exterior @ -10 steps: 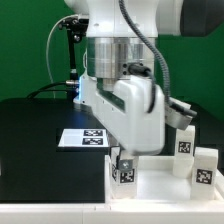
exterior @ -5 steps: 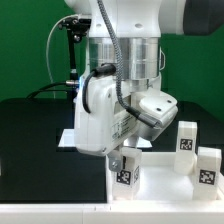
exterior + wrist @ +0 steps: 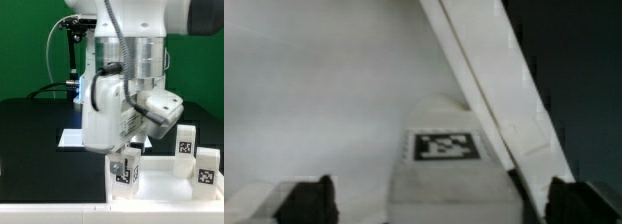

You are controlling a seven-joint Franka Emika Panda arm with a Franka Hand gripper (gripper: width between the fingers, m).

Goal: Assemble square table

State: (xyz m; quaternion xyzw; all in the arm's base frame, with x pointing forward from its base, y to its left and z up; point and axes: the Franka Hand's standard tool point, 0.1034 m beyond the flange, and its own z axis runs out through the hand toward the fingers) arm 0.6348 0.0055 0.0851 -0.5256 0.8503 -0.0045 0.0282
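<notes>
Exterior view: the gripper (image 3: 128,150) is hanging over a tagged leg (image 3: 124,171) standing on the square panel (image 3: 160,186), two legs (image 3: 186,142) standing rightward (fingertips hidden). Wrist view: fingers (image 3: 304,198) are standing apart, flanking that leg (image 3: 446,165) without gripping.

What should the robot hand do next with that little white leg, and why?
Probably lift straight up and away. In the wrist view the fingers stand wide on both sides of the leg without squeezing it, and the leg stands upright at the corner of the square panel, so it looks released.
</notes>
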